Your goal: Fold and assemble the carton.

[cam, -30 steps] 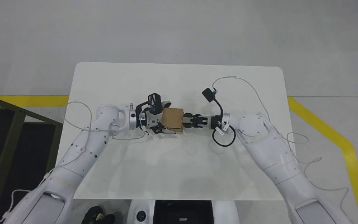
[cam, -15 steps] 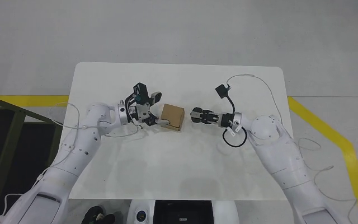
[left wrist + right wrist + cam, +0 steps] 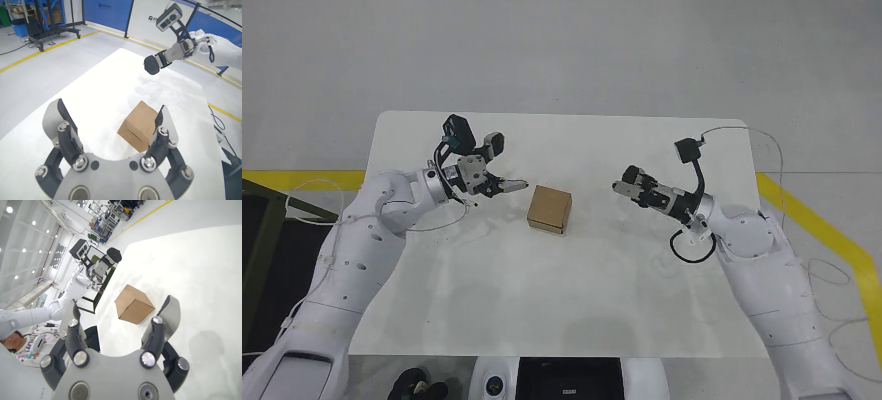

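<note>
The carton [image 3: 549, 209] stands on the tabletop [image 3: 642, 290] as a closed brown cube, squarely between the two pincers and touching neither. In the left wrist view the carton [image 3: 140, 126] lies just ahead of the left pincer [image 3: 111, 106], nearer one finger than the other, and a thin dark slit runs along the face turned toward it. The left pincer's jaws are spread wide with nothing between them. The right pincer [image 3: 122, 303] is likewise spread and empty, with the carton [image 3: 133, 307] ahead of it showing clean, closed faces and sharp edges.

Seen from above, the left pincer [image 3: 514, 185] and the right pincer [image 3: 620, 185] flank the box from opposite sides, each near it but apart.

The folding looks essentially done, so the step in hand seems to be letting go cleanly. Jaws are best kept wide and away from the corners, as a light box slides easily. If that slit marks a tab not fully seated, press it square-on while the other pincer braces the opposite face.
</note>
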